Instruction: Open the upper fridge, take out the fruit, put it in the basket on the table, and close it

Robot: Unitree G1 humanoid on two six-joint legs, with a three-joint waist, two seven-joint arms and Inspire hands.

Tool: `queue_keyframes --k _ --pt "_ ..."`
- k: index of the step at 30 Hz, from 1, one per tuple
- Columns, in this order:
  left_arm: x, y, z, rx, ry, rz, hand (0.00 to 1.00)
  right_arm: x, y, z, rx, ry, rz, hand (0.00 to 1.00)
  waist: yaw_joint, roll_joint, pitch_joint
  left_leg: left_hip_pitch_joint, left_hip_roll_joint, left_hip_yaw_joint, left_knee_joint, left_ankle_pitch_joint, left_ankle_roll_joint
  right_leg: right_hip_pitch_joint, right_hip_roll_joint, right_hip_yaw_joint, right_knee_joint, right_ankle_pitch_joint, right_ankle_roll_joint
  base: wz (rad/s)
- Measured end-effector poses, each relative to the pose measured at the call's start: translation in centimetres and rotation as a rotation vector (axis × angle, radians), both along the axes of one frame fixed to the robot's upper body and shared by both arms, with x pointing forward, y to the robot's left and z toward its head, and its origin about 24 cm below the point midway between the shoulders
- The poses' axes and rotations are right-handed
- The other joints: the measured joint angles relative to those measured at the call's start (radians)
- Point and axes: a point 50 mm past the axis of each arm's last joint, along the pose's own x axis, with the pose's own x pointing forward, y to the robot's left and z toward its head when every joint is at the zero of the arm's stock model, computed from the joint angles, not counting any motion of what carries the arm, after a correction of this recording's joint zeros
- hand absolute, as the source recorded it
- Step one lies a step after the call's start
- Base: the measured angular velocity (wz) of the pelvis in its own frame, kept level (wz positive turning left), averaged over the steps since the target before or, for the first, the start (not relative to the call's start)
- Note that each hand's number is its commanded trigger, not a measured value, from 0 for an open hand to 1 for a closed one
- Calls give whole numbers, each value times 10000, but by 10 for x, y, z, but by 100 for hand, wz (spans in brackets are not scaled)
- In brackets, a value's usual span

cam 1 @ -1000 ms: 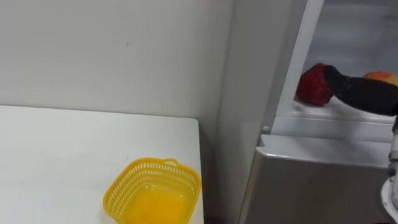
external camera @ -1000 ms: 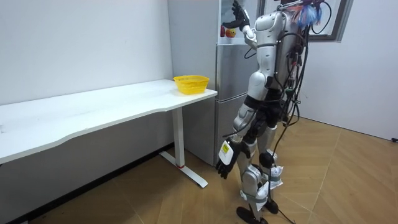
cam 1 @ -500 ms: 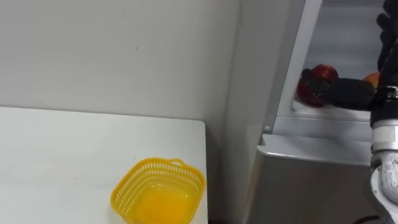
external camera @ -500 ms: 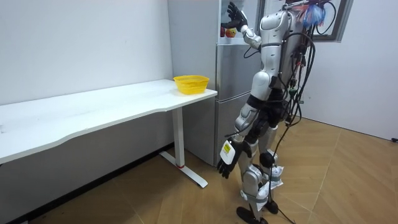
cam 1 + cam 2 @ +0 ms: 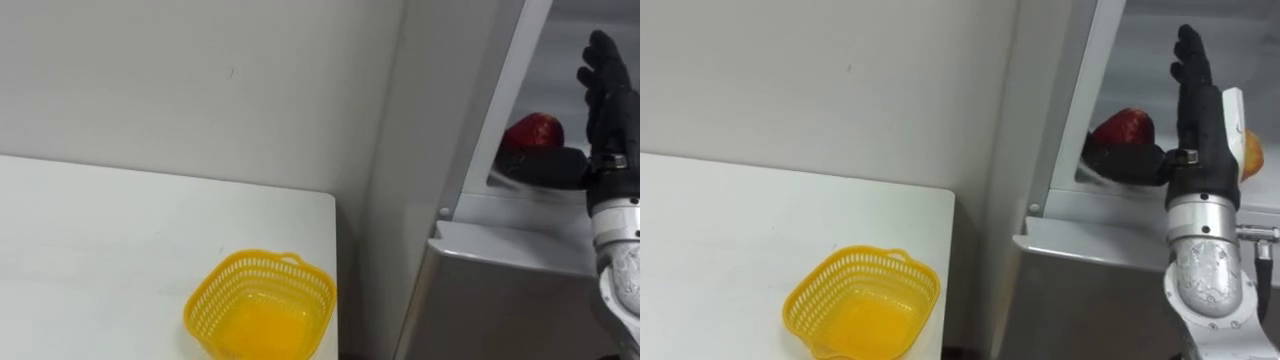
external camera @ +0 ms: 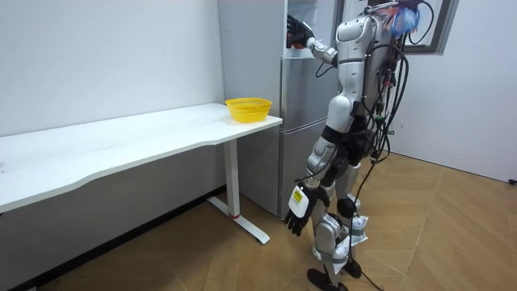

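A red apple point(image 5: 532, 132) lies on the shelf of the open upper fridge point(image 5: 520, 205), with an orange-yellow fruit point(image 5: 1251, 152) to its right. My right hand point(image 5: 1202, 100) stands upright just right of the apple, open, fingers straight up. Its thumb reaches sideways across the apple's lower front; whether it touches I cannot tell. In the room view the right hand point(image 6: 300, 31) is up at the fridge opening, and my left hand point(image 6: 296, 214) hangs open beside my thigh. I stand facing the fridge.
A yellow mesh basket point(image 5: 260, 308) sits empty at the near right corner of the white table point(image 5: 100, 250), left of the fridge. The grey lower fridge door point(image 5: 500, 310) is closed below the shelf. A white wall runs behind the table.
My right hand has moved lower and closer to the apple. The view has shifted slightly.
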Motion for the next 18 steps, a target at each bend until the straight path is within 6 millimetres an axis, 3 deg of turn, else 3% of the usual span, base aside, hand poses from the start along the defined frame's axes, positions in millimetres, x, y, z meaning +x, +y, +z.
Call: queue_keyframes --k 4,8,18 --pt "2 1 1 -105 -38 -70 0 0 -2 1 -130 33 13 0 20 -8 -1 -5 -5 -32 21 0 -1 1 -2 -24 -3 0 0 1" --pt "4 2 3 -113 -220 -159 0 6 -7 -14 253 894 301 0 64 -96 -35 3 -9 -56 44 1 -2 20 -12 -76 -1 0 0 0" --pt "-7 8 4 249 506 168 0 18 -13 -23 646 2200 911 0 66 -158 -83 68 -5 -96 30 7 -13 132 -19 -145 21 5 -9 1"
